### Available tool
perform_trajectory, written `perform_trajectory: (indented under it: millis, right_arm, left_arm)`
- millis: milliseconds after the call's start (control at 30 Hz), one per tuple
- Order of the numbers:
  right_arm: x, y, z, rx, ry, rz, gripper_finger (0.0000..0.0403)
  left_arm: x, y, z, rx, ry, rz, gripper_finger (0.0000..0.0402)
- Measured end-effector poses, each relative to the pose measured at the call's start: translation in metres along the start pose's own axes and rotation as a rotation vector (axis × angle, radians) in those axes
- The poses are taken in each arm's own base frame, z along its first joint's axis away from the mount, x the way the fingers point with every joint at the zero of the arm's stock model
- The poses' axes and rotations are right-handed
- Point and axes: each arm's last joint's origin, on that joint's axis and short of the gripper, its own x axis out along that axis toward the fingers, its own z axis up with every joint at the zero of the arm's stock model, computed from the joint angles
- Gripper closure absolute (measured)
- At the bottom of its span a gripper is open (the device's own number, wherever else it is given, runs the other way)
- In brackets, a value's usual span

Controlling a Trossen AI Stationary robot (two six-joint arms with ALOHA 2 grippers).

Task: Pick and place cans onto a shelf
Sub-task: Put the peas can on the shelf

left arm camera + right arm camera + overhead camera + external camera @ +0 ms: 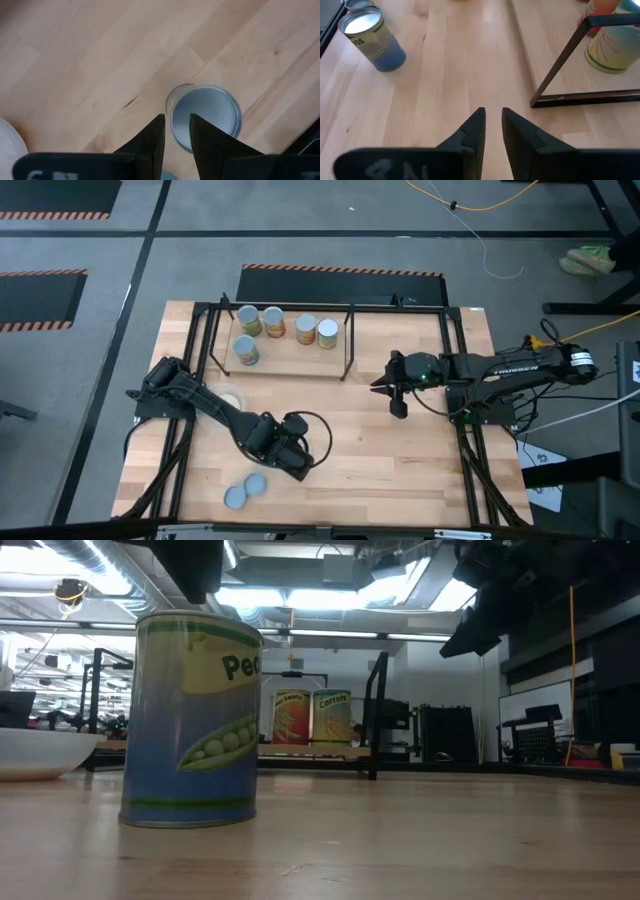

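The light wooden black-framed shelf [290,350] is sitting at the table's far edge, carrying five small label-wrapped tins [272,322]. Two grey-blue-topped cans [245,490] are standing near the front edge. The left gripper [300,468] is hovering beside them, fingers narrowly apart, empty; the right gripper [397,406] likewise.

Bare wooden table [400,470] is left open on the right, while the black-framed wooden shelf [290,355] blocks the far side and two grey-topped cans [246,490] the near-left.
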Motion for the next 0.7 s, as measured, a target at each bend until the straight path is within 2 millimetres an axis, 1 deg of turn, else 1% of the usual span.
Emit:
perform_trajectory:
  millis: [233, 467, 600, 700]
  right_arm:
    - [0.001, 0.000, -0.001, -0.001, 0.000, 0.000, 0.0335]
    - [0.001, 0.000, -0.001, -0.001, 0.000, 0.000, 0.0335]
    - [0.001, 0.000, -0.002, -0.001, 0.000, 0.000, 0.0335]
    - [0.001, 0.000, -0.002, -0.001, 0.000, 0.000, 0.0335]
  left_arm:
    - [0.005, 0.004, 0.012, 0.024, 0.037, -0.002, 0.0319]
    - [0.008, 0.003, 0.011, 0.069, 0.064, -0.011, 0.0319]
    - [0.018, 0.005, 0.007, 0.074, 0.085, -0.013, 0.0319]
    - [0.031, 0.007, 0.003, 0.081, 0.133, -0.026, 0.0319]
